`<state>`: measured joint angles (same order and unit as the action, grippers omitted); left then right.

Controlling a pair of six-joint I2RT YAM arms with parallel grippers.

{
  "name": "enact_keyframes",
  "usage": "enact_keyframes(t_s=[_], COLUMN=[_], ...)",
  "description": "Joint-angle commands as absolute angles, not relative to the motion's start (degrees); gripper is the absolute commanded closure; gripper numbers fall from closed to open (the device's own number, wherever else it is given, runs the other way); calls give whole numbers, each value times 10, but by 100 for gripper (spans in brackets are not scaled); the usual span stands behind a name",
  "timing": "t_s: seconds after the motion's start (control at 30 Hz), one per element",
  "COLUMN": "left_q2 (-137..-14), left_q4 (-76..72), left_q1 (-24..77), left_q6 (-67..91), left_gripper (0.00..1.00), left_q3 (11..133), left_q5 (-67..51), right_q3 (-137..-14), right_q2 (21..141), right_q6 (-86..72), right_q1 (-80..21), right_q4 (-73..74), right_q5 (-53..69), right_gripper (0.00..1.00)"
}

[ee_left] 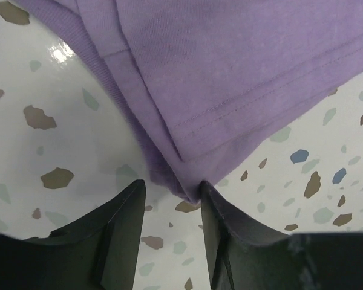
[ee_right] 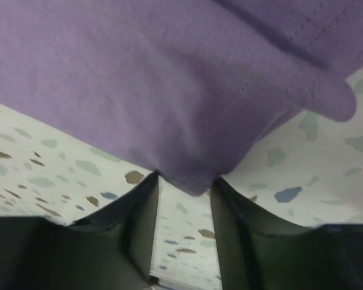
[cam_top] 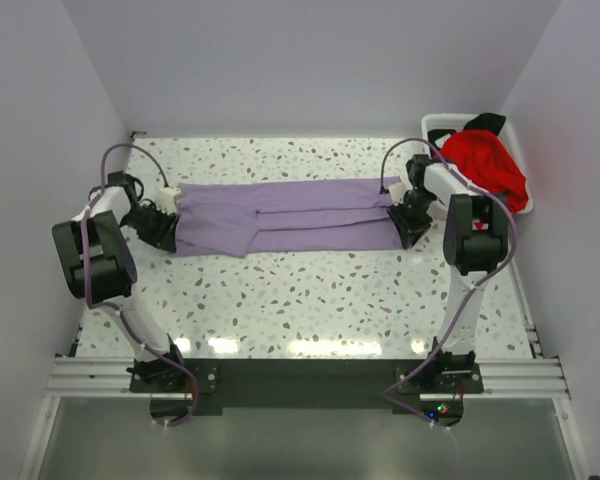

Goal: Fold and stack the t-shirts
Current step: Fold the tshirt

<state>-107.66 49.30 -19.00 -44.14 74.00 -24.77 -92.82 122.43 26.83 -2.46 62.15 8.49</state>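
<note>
Finds the lavender-purple t-shirt (cam_top: 280, 215) flat on the bench (cam_top: 310, 290), folded lengthwise into a strip reaching from the left tool (ee_left: 170, 184) to the right tool (ee_right: 184, 178). Shows the left tool released, fingers parted, with a layered hem corner just ahead of the tips and touching only one finger. Shows the right tool parted too, with a bunched corner wedged between the tips; cannot tell whether clamped on it or merely resting against it. Shows the red t-shirt (cam_top: 490, 165) and the black t-shirt (cam_top: 487, 122) heaped in the white plastic basket (cam_top: 440, 125), just beyond the outer side of the right tool. Likely risks from here: closing the left tool on the top layer alone and peeling the fold open on the lift; missing that corner altogether, with so little cloth inside the gap; catching one end and not the other, dragging the strip askew across the bench and skewing the next fold; jamming the tips into the bench while digging under the hem. Probably calls for a deeper reach under all layers at both ends before any lift, then matched travel of the two tools.
</note>
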Motion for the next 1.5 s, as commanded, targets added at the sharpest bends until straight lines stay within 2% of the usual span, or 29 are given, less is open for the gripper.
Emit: enact_keyframes(t_s=[0.0, 0.03, 0.07, 0.1, 0.13, 0.23, 0.27, 0.67, 0.7, 0.73, 0.77, 0.8, 0.83, 0.97, 1.13, 1.23, 1.47], left_q2=[-1085, -1085, -1085, -1082, -1075, -1064, -1062, -965, -959, -954, -948, -933, -926, -894, -922, -940, -961], left_q4=[466, 465, 468, 471, 472, 479, 477, 508, 508, 511, 514, 515, 516, 528, 558, 547, 503], left_q1=[-192, -192, -191, -192, -193, -199, -200, -213, -214, -214, -216, -224, -227, -229, -228, -225, -216], left_q6=[-435, -435, -436, -439, -444, -449, -449, -464, -460, -452, -452, -448, -439, -421, -380, -339, -277], left_gripper=[55, 60, 71, 76, 79, 98, 100, 100, 100, 86, 79, 73, 65, 60, 59, 58, 57], left_q3=[728, 723, 720, 717, 713, 694, 690, 616, 615, 616, 620, 623, 636, 671, 715, 704, 662], left_q5=[-251, -245, -242, -239, -237, -238, -236, -228, -228, -229, -238, -247, -263, -315, -362, -374, -370], right_q3=[-930, -929, -927, -926, -925, -913, -909, -864, -868, -872, -880, -887, -894, -925, -885, -876, -862], right_q2=[1240, 1241, 1240, 1239, 1239, 1231, 1228, 1170, 1163, 1154, 1144, 1130, 1104, 1051, 1019, 1048, 1103], right_q6=[250, 252, 254, 257, 263, 274, 279, 359, 359, 353, 346, 339, 324, 252, 97, 13, -171], right_q1=[-25, -25, -25, -25, -25, -25, -25, -24, -25, -25, -25, -25, -25, -35, -118, -187, -307], right_q4=[598, 594, 592, 592, 593, 590, 591, 592, 600, 611, 612, 613, 620, 621, 503, 438, 245], right_q5=[78, 73, 71, 68, 62, 45, 40, -25, -12, -9, -4, -1, 36, 154, 256, 305, 338], right_gripper=[72, 78, 83, 93, 97, 100, 100, 100, 75, 63, 50, 47, 46, 46, 47, 47, 46])
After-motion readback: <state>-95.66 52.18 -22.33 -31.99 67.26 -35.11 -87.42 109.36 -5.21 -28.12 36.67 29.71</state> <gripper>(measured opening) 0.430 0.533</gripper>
